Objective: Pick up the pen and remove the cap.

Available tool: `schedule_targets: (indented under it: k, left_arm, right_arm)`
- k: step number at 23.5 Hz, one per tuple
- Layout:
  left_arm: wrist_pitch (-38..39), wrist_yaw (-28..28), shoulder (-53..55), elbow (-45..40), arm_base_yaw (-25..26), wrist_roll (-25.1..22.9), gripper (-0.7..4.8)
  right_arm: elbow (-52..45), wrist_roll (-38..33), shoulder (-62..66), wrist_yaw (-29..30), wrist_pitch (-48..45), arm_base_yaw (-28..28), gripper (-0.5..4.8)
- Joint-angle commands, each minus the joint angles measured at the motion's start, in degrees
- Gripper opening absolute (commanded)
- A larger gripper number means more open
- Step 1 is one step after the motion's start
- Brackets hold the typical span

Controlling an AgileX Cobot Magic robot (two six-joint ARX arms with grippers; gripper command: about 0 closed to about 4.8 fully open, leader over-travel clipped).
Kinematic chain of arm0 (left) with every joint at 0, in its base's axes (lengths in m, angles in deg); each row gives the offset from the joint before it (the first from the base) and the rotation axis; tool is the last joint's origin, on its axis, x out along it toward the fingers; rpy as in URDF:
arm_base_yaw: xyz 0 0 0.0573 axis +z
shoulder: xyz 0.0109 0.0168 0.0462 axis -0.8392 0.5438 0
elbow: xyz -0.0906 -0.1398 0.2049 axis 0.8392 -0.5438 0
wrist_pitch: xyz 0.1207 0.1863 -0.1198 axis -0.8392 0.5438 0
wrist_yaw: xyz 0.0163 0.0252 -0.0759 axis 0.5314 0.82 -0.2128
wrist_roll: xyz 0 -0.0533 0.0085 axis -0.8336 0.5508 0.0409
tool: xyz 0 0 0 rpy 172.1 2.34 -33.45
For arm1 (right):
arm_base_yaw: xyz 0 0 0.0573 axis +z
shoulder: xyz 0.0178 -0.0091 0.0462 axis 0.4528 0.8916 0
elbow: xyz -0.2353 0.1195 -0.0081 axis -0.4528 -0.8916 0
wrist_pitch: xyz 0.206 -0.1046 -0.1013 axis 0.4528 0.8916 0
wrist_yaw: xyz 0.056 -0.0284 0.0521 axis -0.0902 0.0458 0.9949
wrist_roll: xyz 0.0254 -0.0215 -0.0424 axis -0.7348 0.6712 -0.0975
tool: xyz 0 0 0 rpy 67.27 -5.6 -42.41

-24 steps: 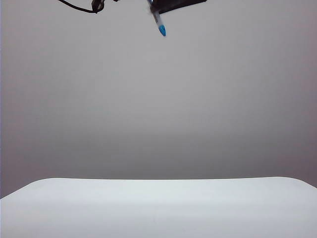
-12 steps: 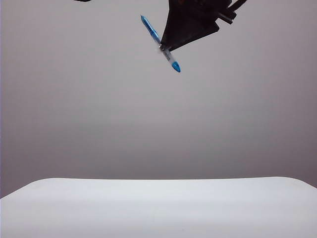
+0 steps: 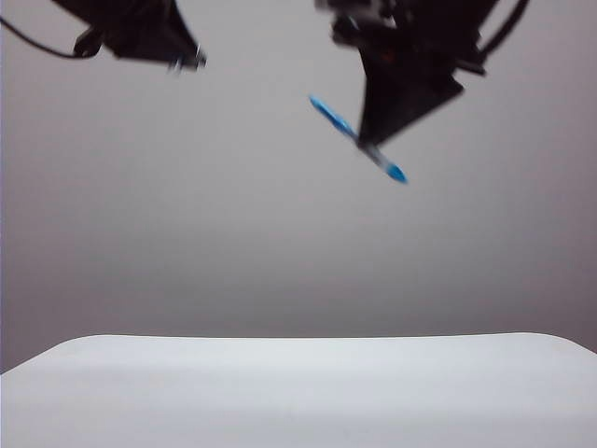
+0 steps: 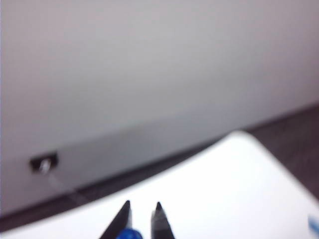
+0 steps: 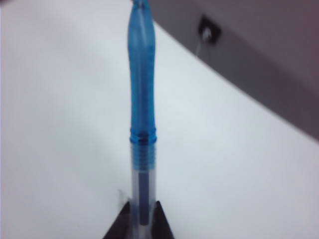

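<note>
The right tool [image 3: 371,147] is pinching the slim clear-barrelled blue pen [image 3: 358,140] high right, while the left tool [image 4: 141,215], gripping something blue, should be pulling straight apart.

1. Exterior view: light is soft and even, no hard shadows. Wall looks gray, darker low down.
2. Counter [image 3: 298,392] is bright white, a bit washed out.
3. Both arms look like dark blurry shapes w/ smeared edges. Right gripper [image 3: 370,149] and the pen [image 3: 357,138] are fuzzy.
4. Left wrist view: all soft, out of focus. Left gripper [image 4: 141,221] tips dark, counter glows white.
5. Right wrist view: pen's blue part is a bit blurry, the far end most. Bright counter, dim gray wall.
</note>
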Motion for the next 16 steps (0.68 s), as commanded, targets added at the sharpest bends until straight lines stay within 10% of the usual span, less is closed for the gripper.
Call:
schedule_targets:
  k: [1, 16]
  left_arm:
    - [7.39, -2.03, -0.15, 0.09, -0.04, -5.55, -0.06]
    - [26.34, -5.31, 3.82, -0.07, -0.24, -7.19, -0.06]
  right_arm:
    - [0.09, 0.13, 2.12, 0.35, 2.34, -2.23, -0.01]
    - [-4.76, 0.0, 19.76, 1.7, -0.44, -6.71, -0.01]
